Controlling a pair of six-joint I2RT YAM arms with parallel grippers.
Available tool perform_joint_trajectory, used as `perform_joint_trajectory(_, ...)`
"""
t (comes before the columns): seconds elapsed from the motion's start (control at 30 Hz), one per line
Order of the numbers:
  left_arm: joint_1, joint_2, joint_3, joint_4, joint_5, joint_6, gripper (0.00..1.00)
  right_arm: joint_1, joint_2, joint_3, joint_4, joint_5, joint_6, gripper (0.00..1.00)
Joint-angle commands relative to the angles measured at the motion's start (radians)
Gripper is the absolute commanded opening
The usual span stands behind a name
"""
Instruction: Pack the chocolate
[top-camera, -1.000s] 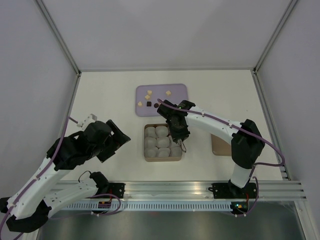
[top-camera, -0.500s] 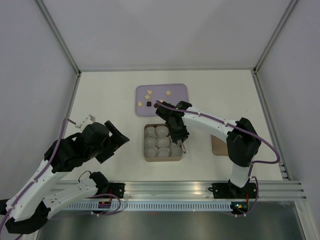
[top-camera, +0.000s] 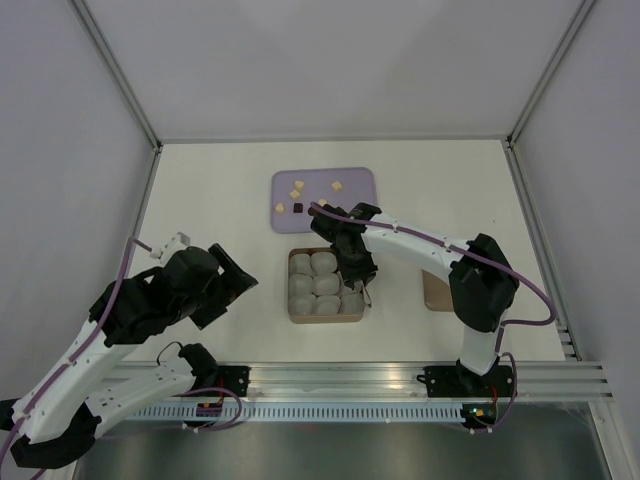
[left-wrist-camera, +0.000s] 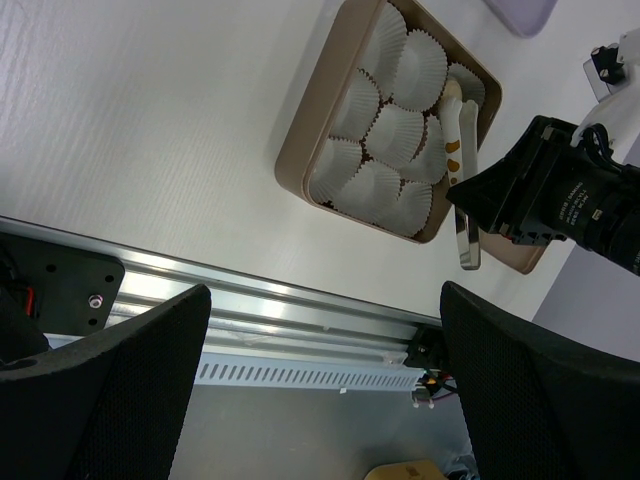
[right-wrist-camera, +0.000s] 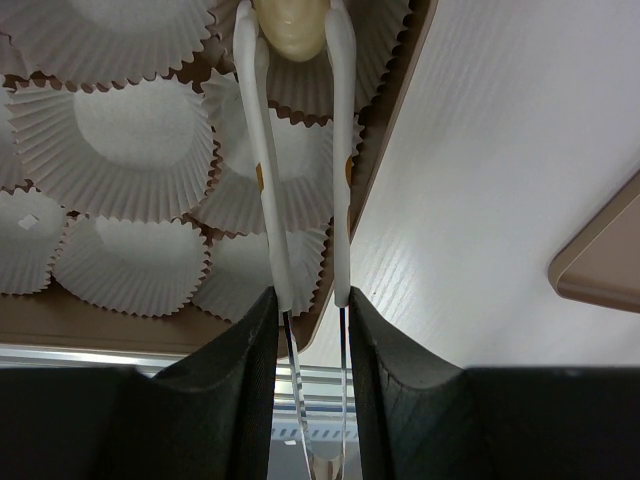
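Right gripper (right-wrist-camera: 310, 335), squeezing tongs (right-wrist-camera: 262, 170) that pinch a cream chocolate (right-wrist-camera: 292, 25), is holding still over cups (right-wrist-camera: 140, 135) at the right edge of the box (top-camera: 325, 320), nearing a drop, while left gripper (left-wrist-camera: 320, 390) is idling wide open

No writing, label or number can be read anywhere.

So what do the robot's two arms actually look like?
The left arm and right arm match: smooth white tubes linked by chunky black joints, with a thin purple cable looping along each. Each ends in two flat black fingers with a finely dotted texture.
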Motion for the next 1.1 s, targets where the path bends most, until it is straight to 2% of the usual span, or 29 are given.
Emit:
perform_joint_trajectory(0.0,0.003,0.005,-0.003,-0.002,-0.003,-0.037,1.00,0.007,0.007,0.039,0.007,0.016,0.014,0.16)
perform_joint_trajectory(0.4,0.003,0.012,-0.003,0.005,0.000,-0.034,0.99,0.006,0.008,0.063,-0.004,0.027,0.016,0.28)
perform_joint_trajectory(1.07,0.003,0.006,0.003,0.008,0.010,-0.024,1.00,0.007,0.019,0.075,-0.033,0.044,0.022,0.37)
